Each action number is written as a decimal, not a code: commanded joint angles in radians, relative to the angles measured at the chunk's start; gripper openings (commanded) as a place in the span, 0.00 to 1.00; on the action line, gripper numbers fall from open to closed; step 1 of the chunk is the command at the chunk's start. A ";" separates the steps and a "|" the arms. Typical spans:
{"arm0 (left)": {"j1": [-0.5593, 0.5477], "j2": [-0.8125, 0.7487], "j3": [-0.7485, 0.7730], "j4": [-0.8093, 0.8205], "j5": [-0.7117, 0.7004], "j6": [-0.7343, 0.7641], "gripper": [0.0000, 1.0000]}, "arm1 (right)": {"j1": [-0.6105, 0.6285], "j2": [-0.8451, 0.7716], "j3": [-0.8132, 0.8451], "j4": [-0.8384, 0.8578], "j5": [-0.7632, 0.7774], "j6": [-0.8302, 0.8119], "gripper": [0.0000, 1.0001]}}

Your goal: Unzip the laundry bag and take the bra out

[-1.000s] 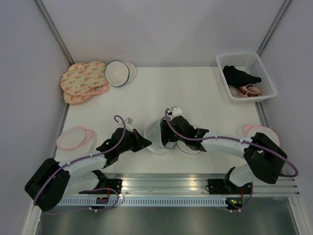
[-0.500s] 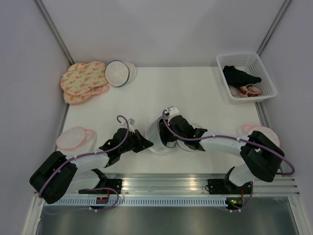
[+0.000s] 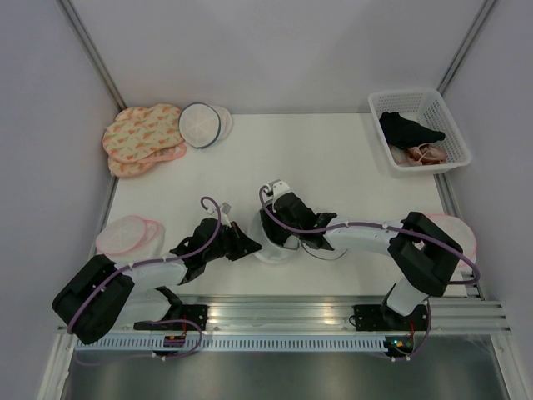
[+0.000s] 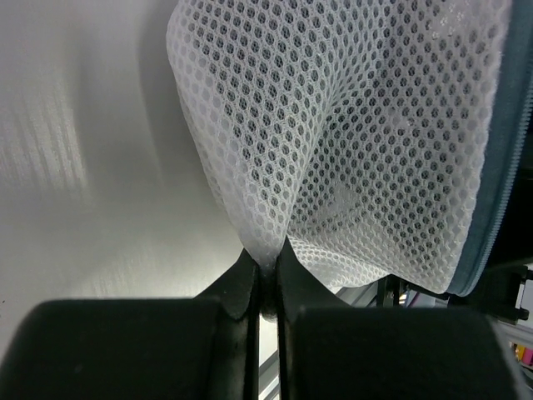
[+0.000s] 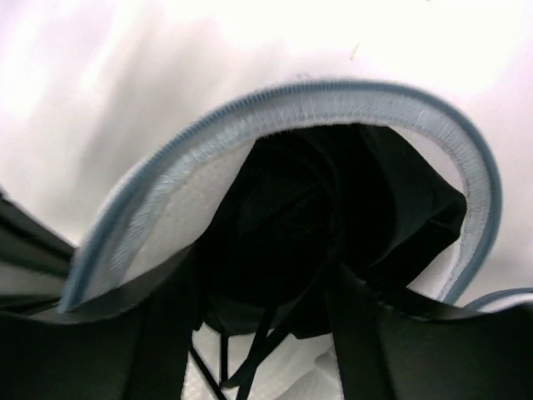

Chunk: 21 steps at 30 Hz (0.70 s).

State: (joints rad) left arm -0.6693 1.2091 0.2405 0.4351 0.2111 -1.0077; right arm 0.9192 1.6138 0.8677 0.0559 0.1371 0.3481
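Left end effector [image 4: 265, 268]: jaws pressed together on a pinched fold of the small drum-shaped laundry bag of translucent white honeycomb mesh [image 4: 350, 142]. This anchors the bag's side wall.

Right end effector [image 5: 262, 329]: nose-down in the bag's mouth, with its fingers [image 5: 171, 333] spread to either side of the black fabric bra [image 5: 308, 208]. I cannot tell whether they are pressing on it.

Location: the bag sits on the white desk [image 3: 333, 158] near the front edge, between the two arms. Its grey-blue zipper rim [image 5: 316, 96] gapes open in an arch. The bra is inside, wadded, with thin black straps [image 5: 250, 367] trailing towards the camera.

Handling, bag (judgement):
- Very light and limp; the wall tents up under the pinch.
- The open weave gives good purchase.
- The fuzzy, stiffer rim tape holds the mouth's shape.
- The bag will likely lift with whatever is pulled, so the hold on the wall needs to stay firm.

Handling, bra (judgement):
- Soft, compressible and matte, not slippery.
- Take the bulk of the fabric rather than a strap: straps stretch and may snag on the zipper teeth or mesh.
- Draw it out through the middle of the arch.
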 commanded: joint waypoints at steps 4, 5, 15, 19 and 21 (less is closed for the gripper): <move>-0.004 -0.057 0.005 0.047 0.013 0.000 0.02 | 0.004 0.063 -0.009 0.030 0.012 0.032 0.30; -0.004 -0.059 0.003 0.045 0.013 0.000 0.02 | 0.003 0.058 -0.016 0.030 0.015 0.038 0.18; -0.004 -0.085 0.005 -0.004 -0.025 0.001 0.50 | 0.004 -0.223 -0.111 -0.039 0.044 0.035 0.00; -0.004 -0.143 0.031 -0.139 -0.099 0.014 0.87 | 0.004 -0.350 -0.122 -0.128 0.053 0.019 0.01; -0.004 -0.196 0.052 -0.191 -0.128 0.020 0.93 | 0.004 -0.391 -0.110 -0.178 0.033 -0.003 0.01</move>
State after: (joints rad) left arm -0.6697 1.0782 0.2455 0.3229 0.1528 -1.0061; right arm 0.9192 1.2842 0.7464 -0.0479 0.1658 0.3767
